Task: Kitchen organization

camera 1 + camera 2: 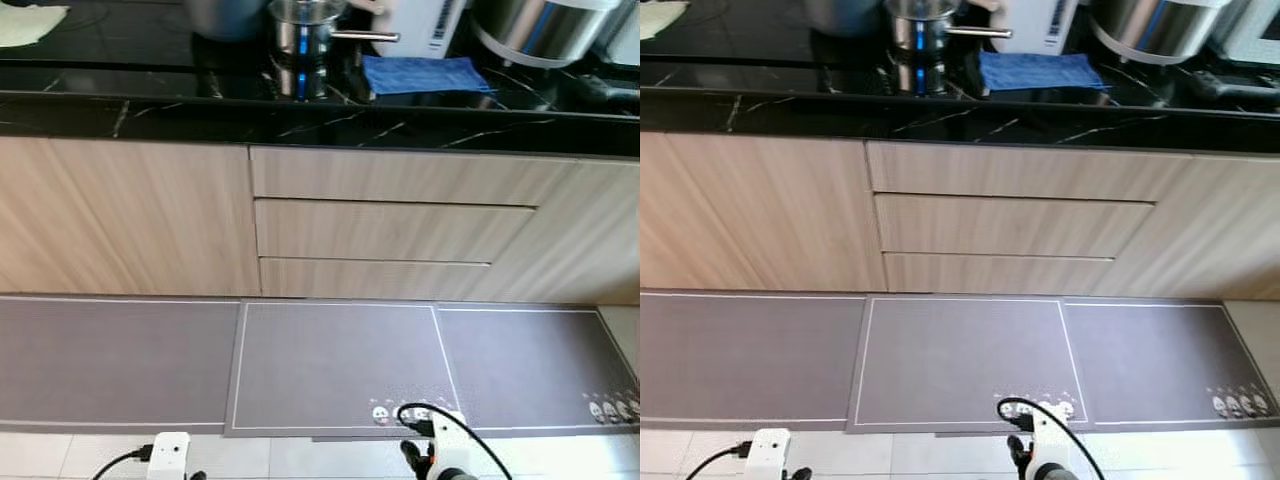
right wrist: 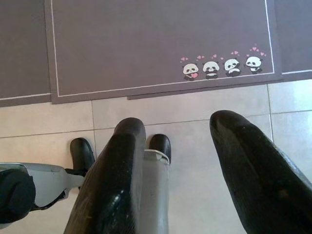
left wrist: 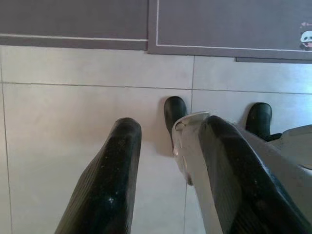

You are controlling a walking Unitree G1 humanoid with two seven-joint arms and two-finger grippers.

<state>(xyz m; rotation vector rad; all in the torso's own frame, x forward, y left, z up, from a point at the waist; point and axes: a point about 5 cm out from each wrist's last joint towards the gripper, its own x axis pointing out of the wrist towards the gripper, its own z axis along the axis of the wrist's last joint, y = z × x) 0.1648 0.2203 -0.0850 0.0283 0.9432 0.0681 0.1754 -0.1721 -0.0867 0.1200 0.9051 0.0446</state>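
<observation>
Both arms hung low at frame bottom; left gripper (image 3: 165, 170) fingers spread, empty; right gripper (image 2: 187, 165) likewise. Blue cloth (image 1: 425, 74) on worktop (image 1: 150, 110), upper centre-right: judged soft, light; pinch at edge advised. Steel pot (image 1: 300, 40) beside: judged rigid, slippery; handle grasp advised.

left gripper (image 3: 165, 170): two long black fingers with a fine ribbed, rubbery skin and rounded tips.
right gripper (image 2: 195, 165): two long, shiny black fingers, thick and rounded at the ends.
left wrist block (image 1: 168, 455): a small white box with a black cable (image 1: 120, 464) plugged in at its side.
right wrist block (image 1: 447, 432): white, with a black cable (image 1: 470, 430) looping over it.
feet (image 3: 174, 113): two round black toe caps below smooth silver-grey leg shells (image 2: 155, 190).
</observation>
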